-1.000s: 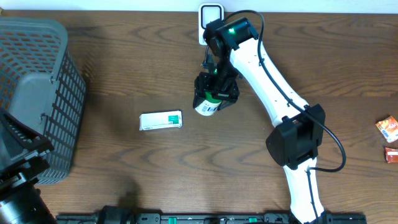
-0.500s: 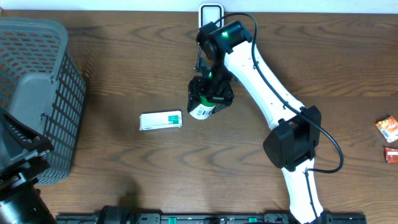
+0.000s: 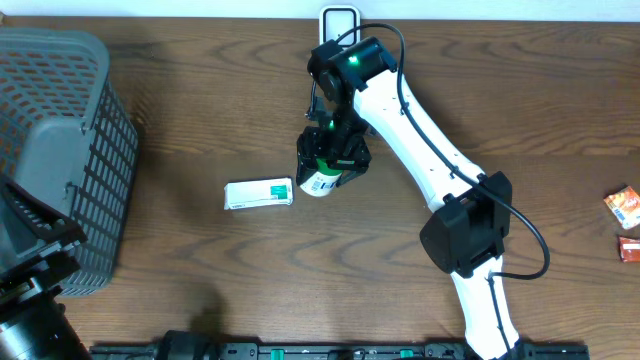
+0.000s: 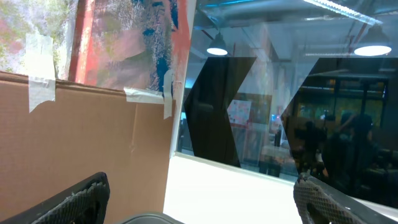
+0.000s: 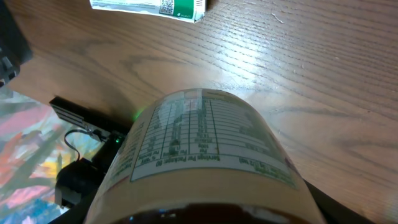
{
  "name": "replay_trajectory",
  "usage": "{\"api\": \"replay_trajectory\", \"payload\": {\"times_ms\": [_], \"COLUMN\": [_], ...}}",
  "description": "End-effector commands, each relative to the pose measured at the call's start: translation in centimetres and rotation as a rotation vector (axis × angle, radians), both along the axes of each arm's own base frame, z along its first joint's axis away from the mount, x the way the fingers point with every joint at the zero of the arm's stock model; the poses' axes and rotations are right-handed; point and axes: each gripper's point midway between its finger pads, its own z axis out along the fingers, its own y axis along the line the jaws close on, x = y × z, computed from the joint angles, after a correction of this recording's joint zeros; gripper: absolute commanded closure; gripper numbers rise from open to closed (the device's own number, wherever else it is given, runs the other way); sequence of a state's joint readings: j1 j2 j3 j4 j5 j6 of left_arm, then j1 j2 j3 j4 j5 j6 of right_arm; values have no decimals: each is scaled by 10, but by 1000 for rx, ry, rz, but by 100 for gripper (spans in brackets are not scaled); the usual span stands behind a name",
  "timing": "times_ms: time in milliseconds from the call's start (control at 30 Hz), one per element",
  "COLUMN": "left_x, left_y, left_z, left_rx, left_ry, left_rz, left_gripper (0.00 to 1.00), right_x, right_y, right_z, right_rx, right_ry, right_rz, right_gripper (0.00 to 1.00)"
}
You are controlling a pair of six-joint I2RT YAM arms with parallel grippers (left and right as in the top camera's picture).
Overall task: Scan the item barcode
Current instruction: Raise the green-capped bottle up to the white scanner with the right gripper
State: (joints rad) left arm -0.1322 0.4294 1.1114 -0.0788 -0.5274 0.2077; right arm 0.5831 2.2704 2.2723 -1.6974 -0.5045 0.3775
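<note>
Pinching the bottle (image 3: 322,181), right pincer (image 3: 331,158) hung over the desk (image 3: 200,280), just beside the box (image 3: 259,193). Left pincer (image 4: 202,200) was spread, empty. Barcode wasn't visible; a round bottle could twist in the grip and the scan miss.

Found open tabletop (image 3: 200,280) across the front and middle, hemmed in on either side. Blocked at the left by a tall mesh basket (image 3: 60,120), with the dark left arm (image 3: 30,290) crowding the near corner. Cut diagonally through the centre-right by the right arm (image 3: 415,125), stretched from the front edge toward the back. Left only a narrow gap between the held bottle (image 3: 321,180) and the white box (image 3: 259,193) just beside it. Noted two small packets (image 3: 622,205) near the right edge and a white device (image 3: 340,18) at the back edge.
</note>
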Motion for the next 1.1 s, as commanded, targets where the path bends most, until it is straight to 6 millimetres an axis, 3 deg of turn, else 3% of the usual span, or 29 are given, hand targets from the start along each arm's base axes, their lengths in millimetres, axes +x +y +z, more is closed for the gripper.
{"api": "replay_trajectory", "payload": {"times_ms": [0,100,233,533,700,733,1067], "left_x": [-6,-6,-6,-6,-6,-6,-6], "left_y": [3,3,3,3,3,3,3], "left_z": [5,5,5,4,4,5,5], "left_rx": [0,0,0,0,0,0,0], "left_ry": [-13,-13,-13,-13,-13,-13,-13], "left_rz": [16,16,16,16,16,16,16], "left_gripper": [5,5,5,5,5,5,5], "right_x": [-4,9,43,107,163,181,269], "right_y": [5,-5,-19,-15,-37,-42,-57], "right_z": [25,17,7,13,21,20,10], "right_rx": [52,-19,-124,-100,-183,-186,-149], "right_ry": [-52,-126,-287,-538,-742,-784,-1017], "right_rz": [16,21,-3,-68,-155,-188,-243], "right_gripper": [60,60,57,48,49,55,55]}}
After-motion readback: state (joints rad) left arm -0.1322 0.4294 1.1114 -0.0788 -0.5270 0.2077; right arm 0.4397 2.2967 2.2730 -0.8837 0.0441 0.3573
